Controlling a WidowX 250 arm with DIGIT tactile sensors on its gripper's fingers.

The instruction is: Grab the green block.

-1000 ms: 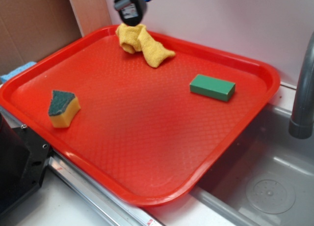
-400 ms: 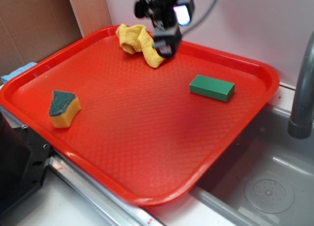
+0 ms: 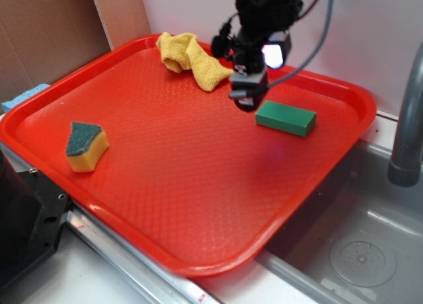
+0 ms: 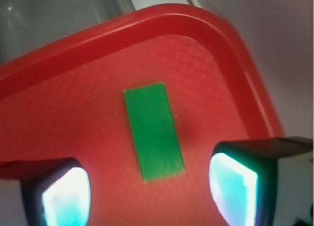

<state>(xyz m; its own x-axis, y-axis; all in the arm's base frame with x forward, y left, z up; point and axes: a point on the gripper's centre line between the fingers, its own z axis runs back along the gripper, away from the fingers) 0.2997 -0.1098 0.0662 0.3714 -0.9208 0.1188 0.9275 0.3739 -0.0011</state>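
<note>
Cardboard point(image 3: 39, 33) fills the upper left of the exterior frame, with a pale wooden strip point(image 3: 122, 13) beside it. A bit of blue material point(image 3: 20, 96) shows at the left edge, just outside the tray. Red tray point(image 3: 198, 264) takes up most of the frame, textured floor, raised rim. A yellow sponge with dark green scouring top point(image 3: 86, 145) lies on the tray floor at centre left, well apart from everything else. A crumpled yellow cloth point(image 3: 192, 59) lies near the tray's far rim, upper centre.

The gripper point(image 3: 246, 100) hangs above the tray just right of the cloth, pointing down, cable looping off to the upper right. Its tip sits just beside the left end of the green block point(image 3: 285, 117), above it; contact not evident. The green block lies flat on the tray floor, right of centre, near the far right corner. A grey faucet point(image 3: 406, 119) stands at the right edge, over a grey sink basin point(image 3: 357, 251) in the lower right.

Wrist view, somewhat blurred: the green block point(image 4: 153, 131) lies in mid-frame, long axis roughly up-down, on the red tray point(image 4: 230, 54). The two gripper fingers point(image 4: 66, 194) show at lower left and lower right, spread wide apart, nothing between them; gripper point(image 4: 149, 186) released. The block's near end falls between the fingers in frame, closer to the right one.
</note>
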